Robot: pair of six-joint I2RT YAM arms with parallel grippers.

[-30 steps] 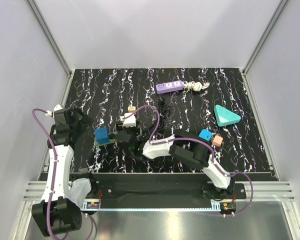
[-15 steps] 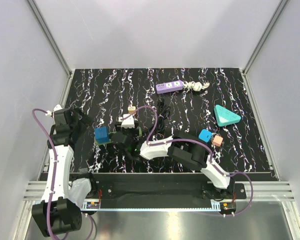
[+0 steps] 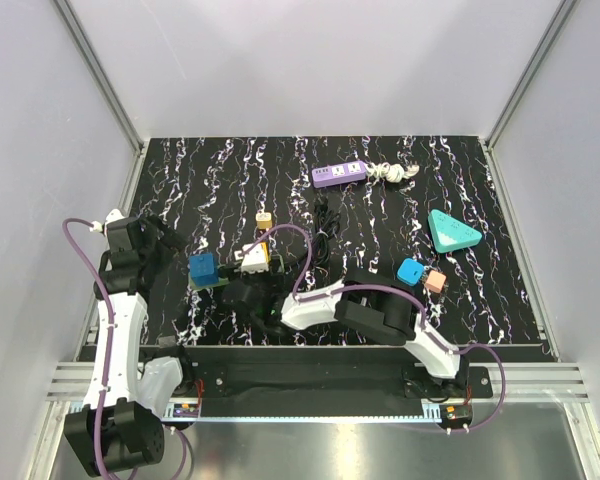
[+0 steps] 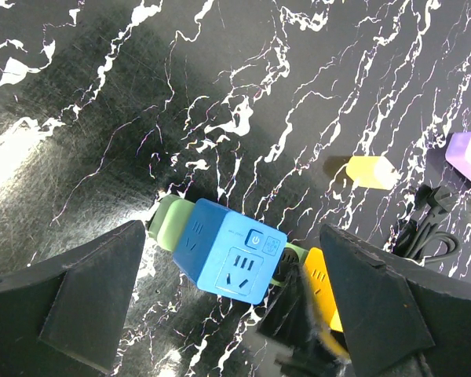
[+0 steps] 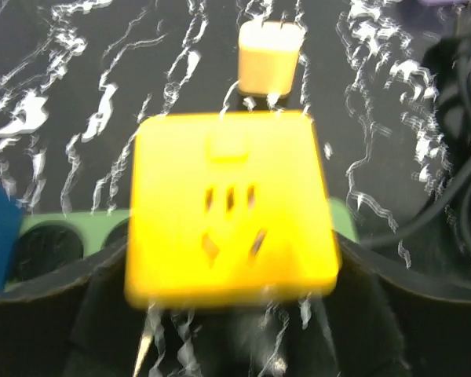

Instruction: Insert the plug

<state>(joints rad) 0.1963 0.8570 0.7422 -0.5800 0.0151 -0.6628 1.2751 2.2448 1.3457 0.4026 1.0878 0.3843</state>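
Between the fingers of the right gripper (image 5: 230, 259) sits the yellow plug cube (image 5: 230, 208), clamped by its two sides with its socket face turned up toward the wrist camera. That hold presumably leaves its underside free to go down into a socket. Directly beneath and behind the cube lies the green power strip (image 5: 341, 217), showing on both sides of the closed jaws, so the plug hangs over the strip where it should go. The cube hides its own prongs, and the view is blurred, so I cannot tell whether they have entered the socket.

Just left of these jaws, a blue cube (image 4: 228, 251) is already seated on the same strip. Beyond the fingertips lies a small yellow charger (image 5: 271, 59), apart from the strip, and to the right of the jaws a black cable (image 5: 455, 118) lies coiled on the table (image 3: 460, 300).

Off to the side, the left gripper (image 4: 232, 228) hovers with its jaws spread wide and nothing between them. The blue cube lies below their gap, likely so this arm can steady the strip.

Farthest out, well past both grippers, rests a purple power strip (image 3: 340, 174).
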